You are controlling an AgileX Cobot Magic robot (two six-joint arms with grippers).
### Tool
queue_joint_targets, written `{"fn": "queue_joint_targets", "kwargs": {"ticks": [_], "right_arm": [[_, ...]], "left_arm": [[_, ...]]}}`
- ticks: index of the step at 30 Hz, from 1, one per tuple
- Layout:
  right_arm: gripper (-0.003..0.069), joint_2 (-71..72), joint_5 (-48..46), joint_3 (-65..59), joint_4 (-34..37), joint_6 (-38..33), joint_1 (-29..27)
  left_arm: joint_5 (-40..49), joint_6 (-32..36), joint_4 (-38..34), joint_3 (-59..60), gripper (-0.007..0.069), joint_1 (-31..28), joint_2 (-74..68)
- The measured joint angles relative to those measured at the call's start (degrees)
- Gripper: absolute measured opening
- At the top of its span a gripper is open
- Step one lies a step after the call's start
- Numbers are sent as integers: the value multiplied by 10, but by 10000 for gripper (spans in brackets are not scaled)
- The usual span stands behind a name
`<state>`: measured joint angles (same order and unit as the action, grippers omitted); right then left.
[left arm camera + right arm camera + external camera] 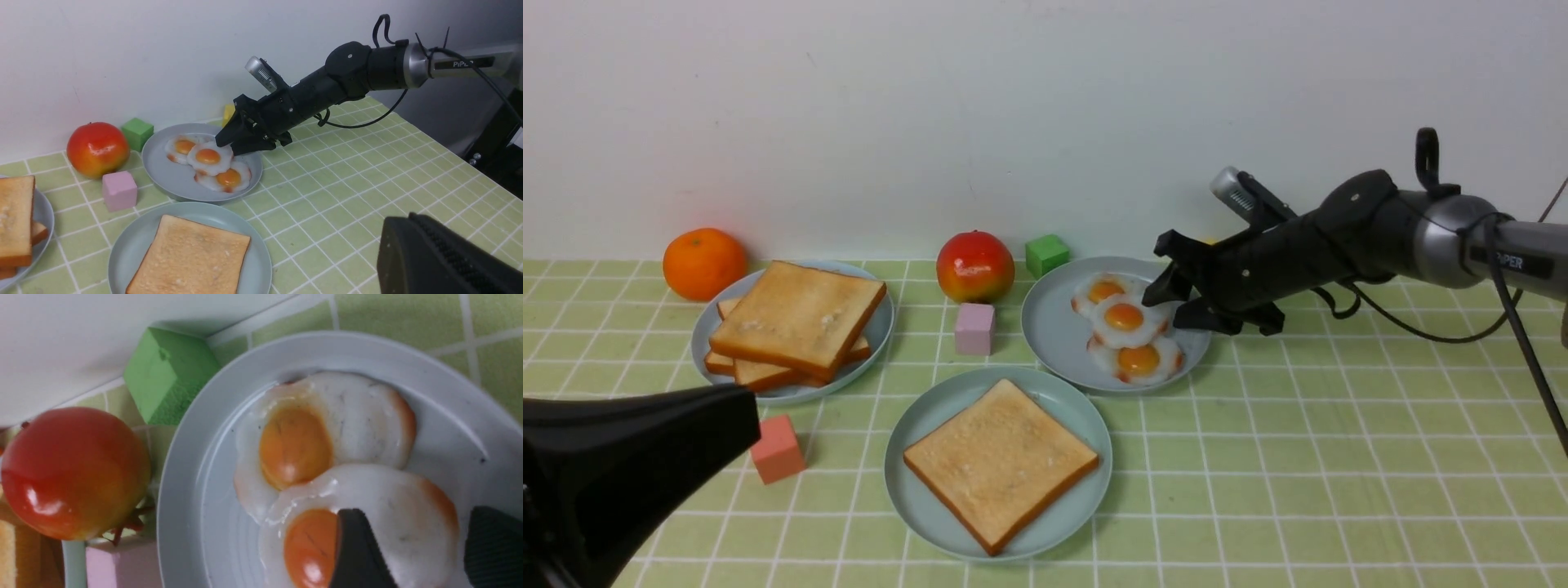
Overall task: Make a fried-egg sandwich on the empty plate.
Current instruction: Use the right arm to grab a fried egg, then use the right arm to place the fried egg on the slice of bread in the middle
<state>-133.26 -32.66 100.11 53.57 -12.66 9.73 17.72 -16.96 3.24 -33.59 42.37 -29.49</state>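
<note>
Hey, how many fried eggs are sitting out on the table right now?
3, overlapping in a row on the grey-blue plate: the far egg, the middle egg and the near egg. None looks hidden.

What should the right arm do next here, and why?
Probably lower the right gripper a little and close on the middle fried egg. Its jaws stand open astride that egg's white edge, not yet gripping, and the egg lies atop its neighbours on the grey-blue plate. One toast slice already waits on the mint plate.
</note>
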Motion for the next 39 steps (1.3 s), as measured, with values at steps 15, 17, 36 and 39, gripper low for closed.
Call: {"fn": "queue_joint_targets", "kwargs": {"ticks": [15, 17, 36, 39], "right_arm": [[276, -10, 2, 7, 16, -38, 0], [204, -11, 2, 7, 16, -38, 0], [59, 152, -172, -12, 87, -139, 12], [59, 215, -183, -87, 88, -154, 61]], "left_arm": [[0, 0, -2, 0, -12, 0, 0], [0, 0, -2, 0, -10, 0, 0], [114, 0, 42, 0, -3, 0, 1], [116, 0, 53, 0, -3, 0, 1]]}}
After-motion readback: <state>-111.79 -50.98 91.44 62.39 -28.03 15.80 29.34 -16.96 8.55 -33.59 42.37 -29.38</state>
